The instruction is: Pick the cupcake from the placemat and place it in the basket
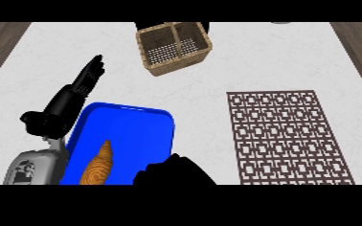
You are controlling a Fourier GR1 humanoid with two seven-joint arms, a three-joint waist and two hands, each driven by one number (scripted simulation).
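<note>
You're seeing the left hand (84, 81) stretching w/ straight, released fingers over the white marble tabletop (283, 57), just left of the blue rectangular plastic tray (134, 124) w/ an orange croissant (99, 165) lying in it. The right hand (173, 172) is showing at the near edge as a dark mass; can't tell its fingers. The woven wicker two-compartment basket (173, 48) is sitting toward the far edge, the brown lattice-patterned placemat (286, 136) near the right edge. Cupcake isn't visible.
</note>
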